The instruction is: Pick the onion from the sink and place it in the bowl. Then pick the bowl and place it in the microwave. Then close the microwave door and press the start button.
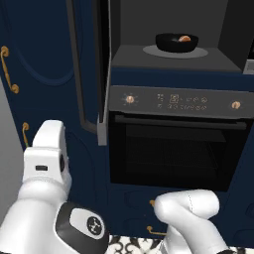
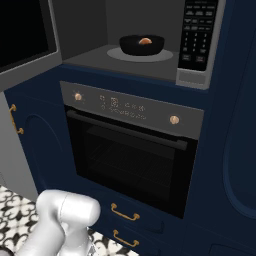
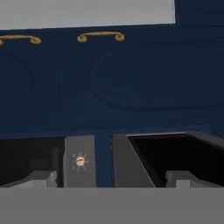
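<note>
Onion (image 1: pixel 184 38) sat in the bowl (image 1: pixel 176 42) on the microwave (image 2: pixel 150 30) turntable; microwave door (image 1: pixel 89 69) stood open, presumably awaiting closure. I could not tell the tool's (image 3: pixel 112 177) grip state.

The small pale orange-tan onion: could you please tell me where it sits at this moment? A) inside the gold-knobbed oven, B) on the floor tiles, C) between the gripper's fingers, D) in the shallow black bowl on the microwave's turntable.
D: the small pale orange-tan onion lies in the shallow round black bowl, which stands on the round grey turntable plate inside the microwave, whose wide dark-glass door stands open.
</note>
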You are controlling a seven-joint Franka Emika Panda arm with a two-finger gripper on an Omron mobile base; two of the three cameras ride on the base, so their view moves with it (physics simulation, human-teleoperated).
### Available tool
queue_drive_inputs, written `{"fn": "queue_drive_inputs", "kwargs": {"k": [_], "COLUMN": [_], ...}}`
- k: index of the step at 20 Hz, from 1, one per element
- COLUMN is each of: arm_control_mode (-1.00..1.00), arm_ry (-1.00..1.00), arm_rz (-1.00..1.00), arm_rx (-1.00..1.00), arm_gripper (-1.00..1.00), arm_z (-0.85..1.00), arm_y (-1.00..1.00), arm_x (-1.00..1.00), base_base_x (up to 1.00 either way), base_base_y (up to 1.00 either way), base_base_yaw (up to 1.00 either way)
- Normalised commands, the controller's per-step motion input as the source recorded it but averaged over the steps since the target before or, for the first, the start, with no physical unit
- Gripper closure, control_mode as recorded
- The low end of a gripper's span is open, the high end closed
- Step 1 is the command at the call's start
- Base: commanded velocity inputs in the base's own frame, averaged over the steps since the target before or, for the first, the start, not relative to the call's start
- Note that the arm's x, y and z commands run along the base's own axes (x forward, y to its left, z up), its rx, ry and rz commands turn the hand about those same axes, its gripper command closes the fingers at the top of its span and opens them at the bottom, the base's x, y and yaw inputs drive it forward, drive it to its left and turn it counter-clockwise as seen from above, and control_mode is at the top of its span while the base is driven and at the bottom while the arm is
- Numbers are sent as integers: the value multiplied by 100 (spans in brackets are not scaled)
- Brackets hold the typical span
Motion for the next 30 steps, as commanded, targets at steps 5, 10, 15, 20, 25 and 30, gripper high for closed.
{"fn": "queue_drive_inputs", "kwargs": {"k": [5, 10, 15, 20, 25, 30], "arm_control_mode": [-100, -100, -100, -100, -100, -100], "arm_ry": [-1, 0, 0, -1, -12, -8], "arm_rz": [-16, -10, -9, -9, -1, 0], "arm_rx": [-2, 0, 0, 0, 0, 4], "arm_gripper": [-100, -100, -100, -100, -100, -100], "arm_z": [-33, -8, -5, 3, 28, 23], "arm_y": [61, 29, 26, -1, -50, -90], "arm_x": [97, 99, 89, 45, 3, 0], "base_base_x": [0, 0, 0, 0, 0, 0], "base_base_y": [0, 0, 0, 0, 0, 0], "base_base_yaw": [0, 0, 0, 0, 0, 0]}}
